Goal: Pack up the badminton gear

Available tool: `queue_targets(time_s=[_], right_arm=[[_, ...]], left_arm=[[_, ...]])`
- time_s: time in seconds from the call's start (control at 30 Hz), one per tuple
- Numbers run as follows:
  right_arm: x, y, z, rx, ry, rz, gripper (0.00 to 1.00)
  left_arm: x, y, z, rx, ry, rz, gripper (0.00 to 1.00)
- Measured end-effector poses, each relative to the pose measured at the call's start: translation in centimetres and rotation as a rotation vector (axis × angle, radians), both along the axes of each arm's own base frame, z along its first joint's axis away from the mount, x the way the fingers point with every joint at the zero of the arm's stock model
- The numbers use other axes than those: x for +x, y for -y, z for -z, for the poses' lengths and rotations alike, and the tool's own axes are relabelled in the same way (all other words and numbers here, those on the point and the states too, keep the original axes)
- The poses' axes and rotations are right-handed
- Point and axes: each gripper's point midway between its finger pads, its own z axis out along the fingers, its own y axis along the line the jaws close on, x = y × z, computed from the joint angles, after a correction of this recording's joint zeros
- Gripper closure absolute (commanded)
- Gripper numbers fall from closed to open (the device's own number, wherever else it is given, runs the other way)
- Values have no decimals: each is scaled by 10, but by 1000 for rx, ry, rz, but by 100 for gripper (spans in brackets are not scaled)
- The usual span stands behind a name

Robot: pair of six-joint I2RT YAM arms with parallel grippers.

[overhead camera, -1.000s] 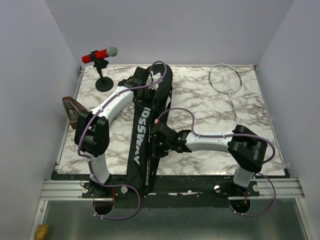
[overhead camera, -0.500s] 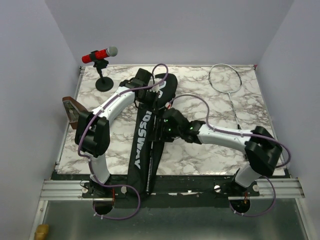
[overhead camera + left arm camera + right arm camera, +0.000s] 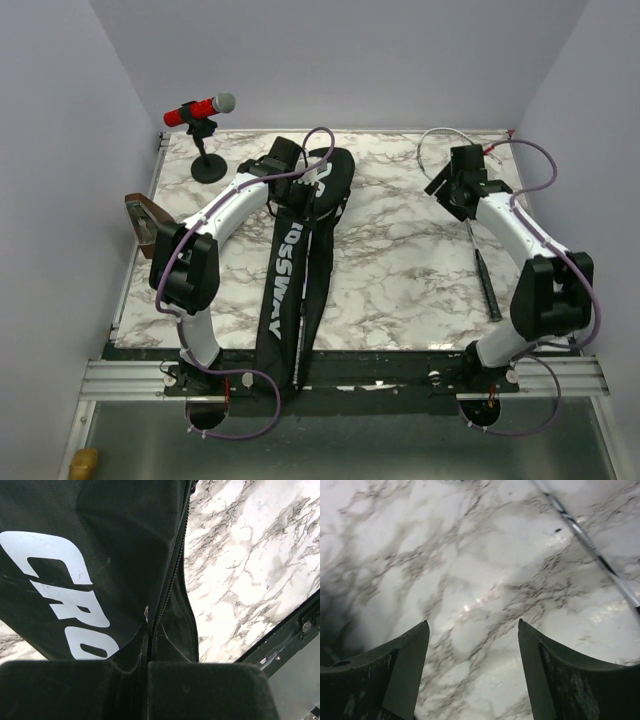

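On the lilac-walled marble tabletop (image 3: 400,270), left jaws pinch the bag (image 3: 285,265), right jaws gape near the racket (image 3: 487,288).

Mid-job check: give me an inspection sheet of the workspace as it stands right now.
Surface: marbled tabletop, flat.
Job's things: black CROSSWAY bag lying far-to-near, left of centre; racket at right, outside the bag. Shuttlecocks, tube: nothing seen.
Clutter: red microphone on its stand, far left; brown wedge at the left edge.
Grippers: left gripper shut on the bag at its zipper edge; right gripper open over bare marble beside the racket's shaft.
Cables: purple cables looped along both arms.
Surroundings: plain walls on three sides.
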Motion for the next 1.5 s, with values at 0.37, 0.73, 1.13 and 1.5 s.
queue_targets(time_s=[0.37, 0.73, 1.13, 1.5], right_arm=[[11, 82, 92, -289, -291, 171, 22], [8, 157, 98, -209, -304, 312, 27], [3, 120, 128, -39, -282, 192, 43], [4, 90, 129, 10, -260, 101, 90]], left_arm=[[-1, 1, 0, -5, -5, 2, 100], [-1, -1, -1, -13, -13, 0, 100], [-2, -1, -1, -11, -19, -2, 100], [-2, -2, 0, -10, -21, -2, 100]])
